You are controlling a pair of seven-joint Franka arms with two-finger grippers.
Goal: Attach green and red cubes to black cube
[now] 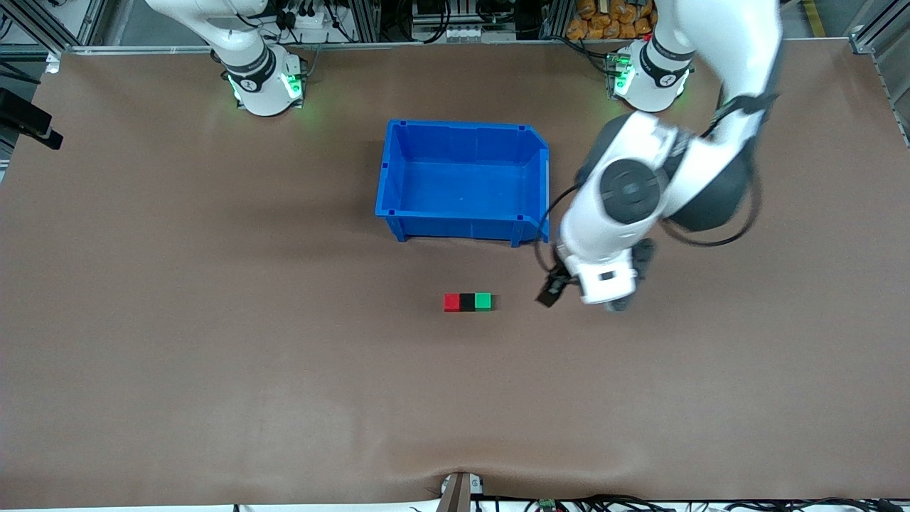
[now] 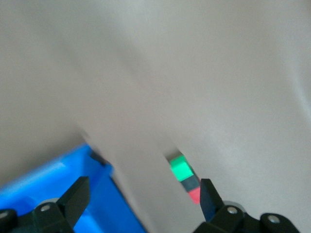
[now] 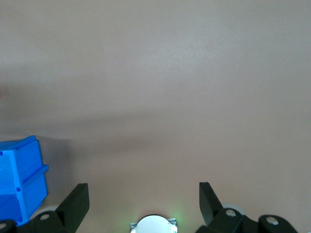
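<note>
The red cube (image 1: 452,302), black cube (image 1: 467,302) and green cube (image 1: 483,301) lie touching in one row on the brown table, the black one in the middle, nearer the front camera than the blue bin. My left gripper (image 1: 603,290) hangs above the table beside the row, toward the left arm's end. It is open and empty (image 2: 143,187). The left wrist view shows the green cube (image 2: 181,168), black cube (image 2: 191,183) and red cube (image 2: 194,195) close to one finger. My right gripper (image 3: 142,189) is open and empty above its own base (image 3: 153,224), its fingers showing at the left edge of the front view; that arm waits.
An empty blue bin (image 1: 462,220) stands mid-table, farther from the front camera than the cubes. It also shows in the left wrist view (image 2: 58,184) and the right wrist view (image 3: 19,179). The left arm's elbow (image 1: 640,185) hangs beside the bin.
</note>
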